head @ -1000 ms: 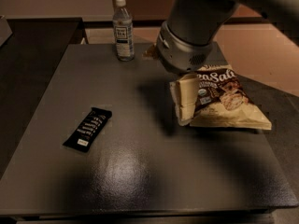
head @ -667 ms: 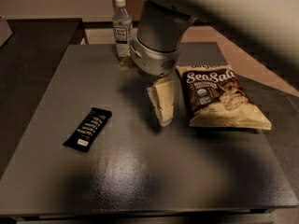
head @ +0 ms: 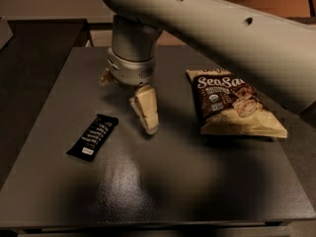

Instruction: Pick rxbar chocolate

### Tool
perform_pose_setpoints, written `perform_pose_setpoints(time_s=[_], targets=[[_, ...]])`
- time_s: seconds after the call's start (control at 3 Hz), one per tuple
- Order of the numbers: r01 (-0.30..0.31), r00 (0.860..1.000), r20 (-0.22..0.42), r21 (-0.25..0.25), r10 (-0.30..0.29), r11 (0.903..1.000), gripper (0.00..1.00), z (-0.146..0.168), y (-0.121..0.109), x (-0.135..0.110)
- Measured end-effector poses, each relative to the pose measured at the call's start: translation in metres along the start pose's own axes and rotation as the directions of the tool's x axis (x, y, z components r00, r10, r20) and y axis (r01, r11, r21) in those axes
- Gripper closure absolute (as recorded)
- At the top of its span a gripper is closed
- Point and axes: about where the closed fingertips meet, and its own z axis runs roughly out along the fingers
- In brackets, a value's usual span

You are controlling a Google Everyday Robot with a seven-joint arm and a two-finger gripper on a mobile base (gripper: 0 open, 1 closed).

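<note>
The gripper (head: 129, 101) hangs low over the dark table (head: 207, 191), beneath the thick pale arm (head: 232, 31) that reaches in from the upper right of the view. One cream finger (head: 145, 110) points down toward the tabletop, and a second cream piece shows at the far side of the wrist, well apart from it. From this I judge the jaws to stand wide, with nothing held between them, which suits an approach rather than a carry. The rxbar chocolate (head: 93, 137) lies flat on the table to the left of the gripper in the view and a little nearer the camera. It is near the gripper but plainly apart, and nothing touches it. Its long axis runs at a slant, with the small white label at the end farther from the gripper. A bar lying this flat probably calls for a grasp from above across its narrow width, so the wrist may need to turn to match the slant. The Sea Salt chip bag (head: 232, 102) rests on the gripper's other side, to the right in the view and clear of the path to the bar. Because the wrapper is thin, the fingertips would likely have to come right down to the table surface.
</note>
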Motion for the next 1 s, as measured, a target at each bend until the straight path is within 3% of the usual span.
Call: perform_pose_setpoints(time_s=[0.33, 1.0], targets=[[0.110, 0.994, 0.027, -0.053, -0.108, 0.9925, 0.00, 0.030, -0.022, -0.030], [0.243, 0.970, 0.057, -0.100, -0.238, 0.9649, 0.00, 0.058, -0.039, -0.066]])
